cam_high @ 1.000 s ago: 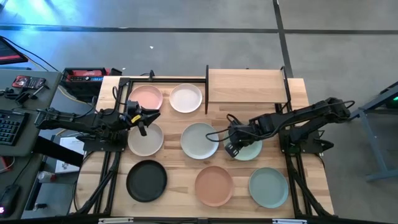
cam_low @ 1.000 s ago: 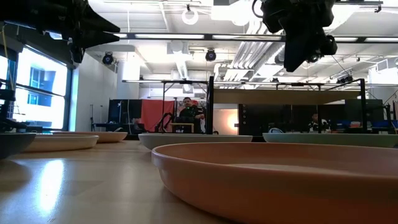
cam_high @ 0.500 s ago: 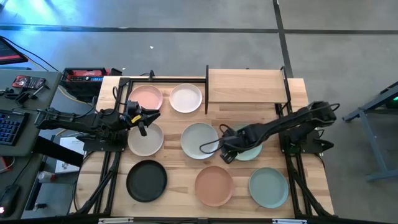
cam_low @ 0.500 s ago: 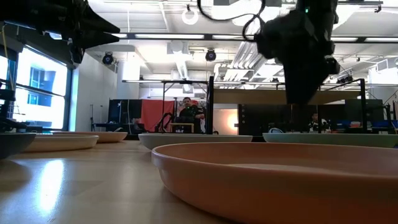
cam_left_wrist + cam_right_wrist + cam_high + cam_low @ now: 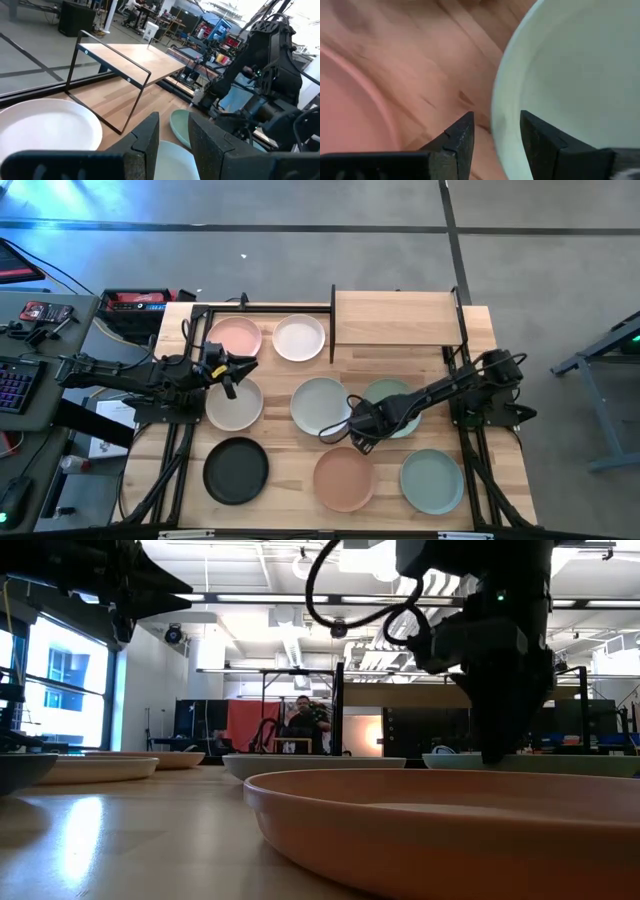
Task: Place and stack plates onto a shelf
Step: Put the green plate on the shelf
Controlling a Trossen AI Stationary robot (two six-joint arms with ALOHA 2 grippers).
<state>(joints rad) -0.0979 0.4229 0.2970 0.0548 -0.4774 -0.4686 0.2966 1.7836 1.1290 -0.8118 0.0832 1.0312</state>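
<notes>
Seven plates lie on the table around the pale grey plate [image 5: 320, 406] at its middle. Left of it, the left gripper [image 5: 231, 370] hovers above the cream plate [image 5: 233, 404] with its fingers slightly apart, holding nothing; the pink plate [image 5: 234, 337] and the white plate [image 5: 299, 337] lie behind, the black plate [image 5: 236, 470] in front. Right of the grey one, the right gripper [image 5: 361, 437] is down at the near rim of the sage green plate [image 5: 570, 75], its fingers spread astride that rim. Terracotta plate [image 5: 343, 478] and teal plate [image 5: 431, 480] lie in front; the shelf [image 5: 395, 319] stands behind.
</notes>
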